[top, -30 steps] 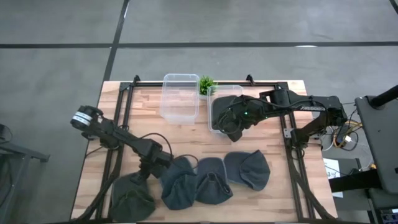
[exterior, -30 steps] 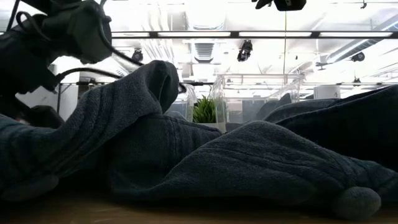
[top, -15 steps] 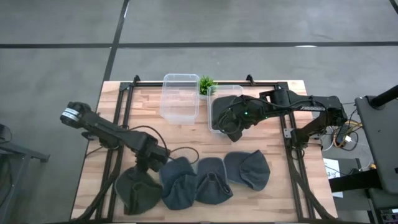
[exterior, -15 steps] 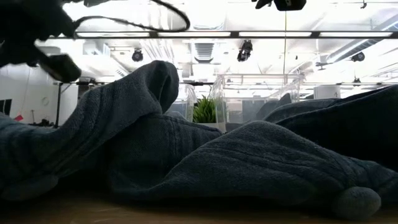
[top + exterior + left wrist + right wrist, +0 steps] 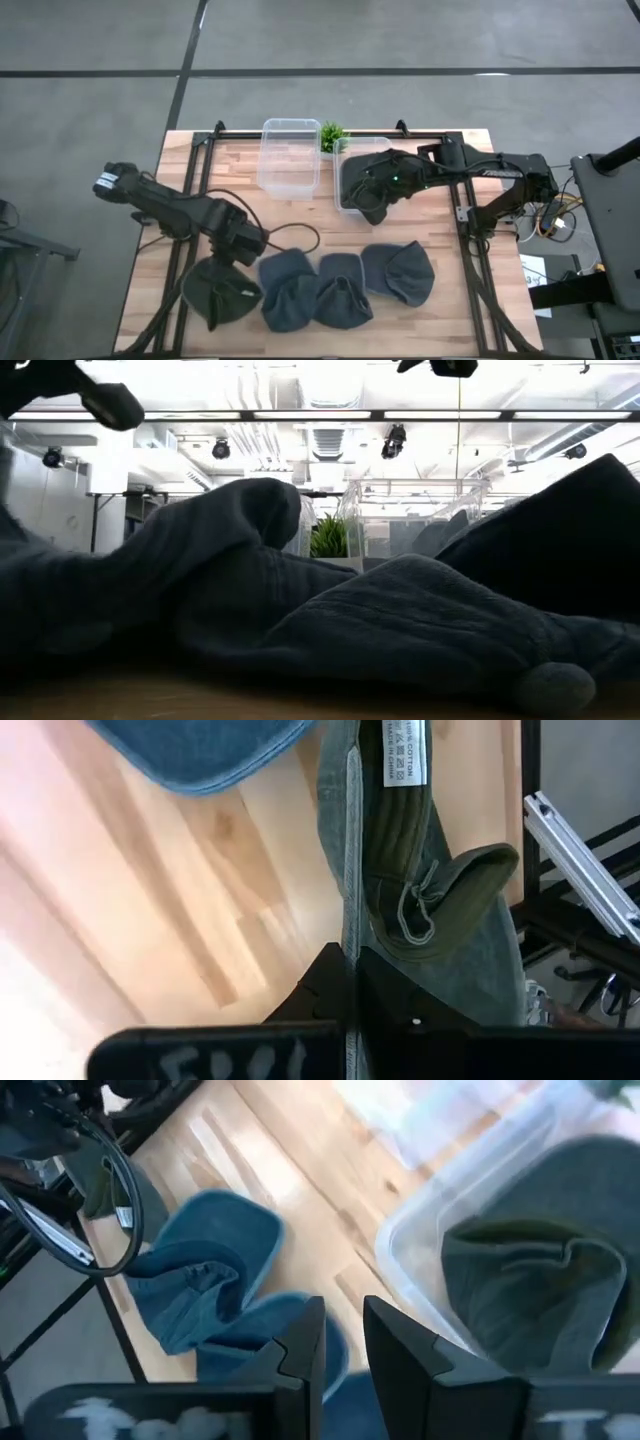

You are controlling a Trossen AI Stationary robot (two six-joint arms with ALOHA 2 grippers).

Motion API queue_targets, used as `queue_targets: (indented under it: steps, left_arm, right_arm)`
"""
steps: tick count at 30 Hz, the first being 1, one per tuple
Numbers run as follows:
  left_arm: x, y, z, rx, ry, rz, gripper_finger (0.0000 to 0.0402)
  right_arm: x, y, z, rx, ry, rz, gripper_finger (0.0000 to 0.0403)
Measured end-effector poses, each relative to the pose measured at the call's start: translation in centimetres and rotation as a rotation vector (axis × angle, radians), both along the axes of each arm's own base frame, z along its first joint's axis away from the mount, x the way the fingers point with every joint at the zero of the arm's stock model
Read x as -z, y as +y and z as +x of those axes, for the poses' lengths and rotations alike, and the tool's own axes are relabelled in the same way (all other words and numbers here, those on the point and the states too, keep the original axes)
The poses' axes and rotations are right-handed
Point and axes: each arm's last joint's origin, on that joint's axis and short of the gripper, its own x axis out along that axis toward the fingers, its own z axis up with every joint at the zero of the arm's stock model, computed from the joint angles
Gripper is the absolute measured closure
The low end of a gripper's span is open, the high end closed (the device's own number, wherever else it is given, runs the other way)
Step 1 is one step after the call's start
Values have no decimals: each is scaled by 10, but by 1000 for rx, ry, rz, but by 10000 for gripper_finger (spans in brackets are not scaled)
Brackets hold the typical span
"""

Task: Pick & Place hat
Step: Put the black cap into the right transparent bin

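Observation:
An olive-green hat (image 5: 220,298) hangs from my left gripper (image 5: 243,248) near the table's near-left corner. The left wrist view shows the hat's inside (image 5: 420,890) with its white label. That gripper (image 5: 347,965) is shut on it. My right gripper (image 5: 375,200) hovers over the near edge of the right clear bin (image 5: 345,150). Its fingers (image 5: 345,1330) stand a narrow gap apart with nothing between them. A grey-green hat (image 5: 520,1280) lies inside that bin (image 5: 420,1230). My left gripper pinches the olive hat's thin rim edge (image 5: 349,920) between its two fingers, coming from above. The hat hangs below the fingers with its open inside turned toward the wrist camera. Whether its lower part still rests on the table cannot be told.
Three blue hats (image 5: 290,300), (image 5: 340,292), (image 5: 400,270) lie in a row along the near side, the leftmost close beside the held hat. A second clear bin (image 5: 290,155) and a small green plant (image 5: 331,135) stand at the far edge. Black frame rails run along both table sides.
My left gripper has risen and drawn slightly toward the far edge, after closing on the hat. The olive hat has come up with it, from lying flat at the near-left corner to hanging below the fingers. The right arm has kept still.

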Motion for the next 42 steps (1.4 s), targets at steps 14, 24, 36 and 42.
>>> queue_targets:
  steps: [14, 24, 36, 42]
  left_arm:
    - [-50, 15, -2, -48, -42, 9, 396]
    - [-84, 26, 10, -135, -190, -47, 396]
    - [-75, 51, 38, -190, -236, -104, 396]
    - [-77, 54, 45, -175, -312, -118, 396]
  right_arm:
    - [-7, -2, 8, 12, -116, 4, 335]
    - [-14, 4, 21, 28, -262, 55, 335]
    - [20, 28, 69, -225, -329, 188, 324]
    - [48, 32, 98, -272, -310, 194, 257]
